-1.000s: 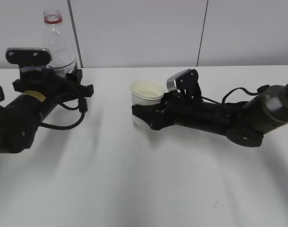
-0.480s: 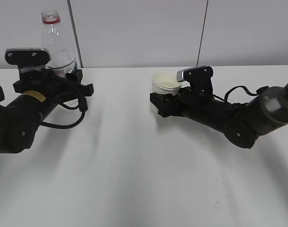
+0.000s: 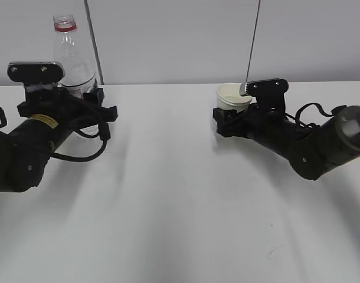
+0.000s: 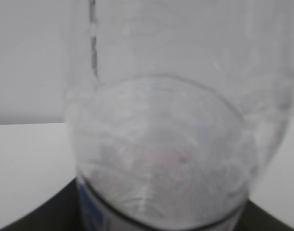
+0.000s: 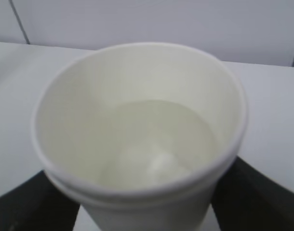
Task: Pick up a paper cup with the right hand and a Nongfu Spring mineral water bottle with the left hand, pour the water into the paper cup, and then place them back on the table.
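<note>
The clear bottle (image 3: 75, 56) with a red neck ring stands upright at the far left, held by my left gripper (image 3: 91, 109), which is shut on its lower body. It fills the left wrist view (image 4: 161, 159), blurred; a strip of its blue label shows at the bottom. My right gripper (image 3: 227, 122) is shut on the off-white paper cup (image 3: 232, 98), upright at centre right, low over the white table (image 3: 168, 206). In the right wrist view the cup (image 5: 137, 130) holds clear water (image 5: 156, 144), with black fingers (image 5: 258, 197) on both sides.
A grey panelled wall with dark vertical seams runs behind the table's far edge. Black cables (image 3: 88, 147) loop beside the left arm, and another cable (image 3: 310, 112) arches over the right arm.
My right gripper has carried the cup to the right and towards the back, levelling it upright. The left gripper and bottle have stayed in place.
</note>
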